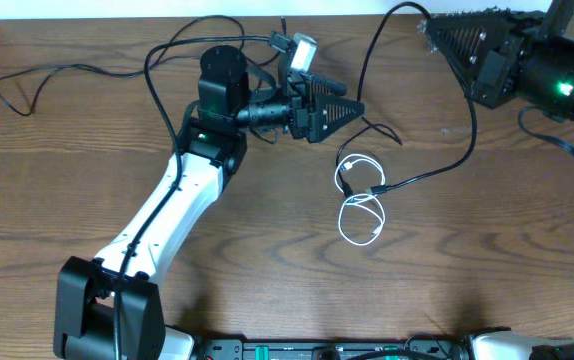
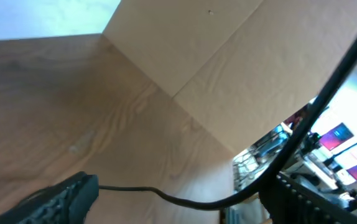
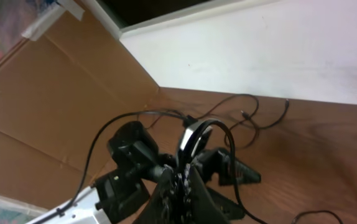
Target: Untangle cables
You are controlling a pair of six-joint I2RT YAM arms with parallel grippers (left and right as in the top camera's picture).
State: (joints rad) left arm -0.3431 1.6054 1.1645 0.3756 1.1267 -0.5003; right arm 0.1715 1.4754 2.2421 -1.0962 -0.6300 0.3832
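A white cable lies in loops at mid-table, with a black plug resting across it. From that plug a long black cable climbs to my right gripper at the top right. The right gripper is shut on this cable, which arches up from its fingers. A second black cable trails from the far left to behind my left arm. The left gripper hovers up and left of the white loops. Its fingers stand wide apart, and a thin black cable crosses the gap.
A white wall lines the table's far side, with a cardboard wall at each end. My left arm's white link slants across the table's lower left. The right arm's black body fills the top right corner.
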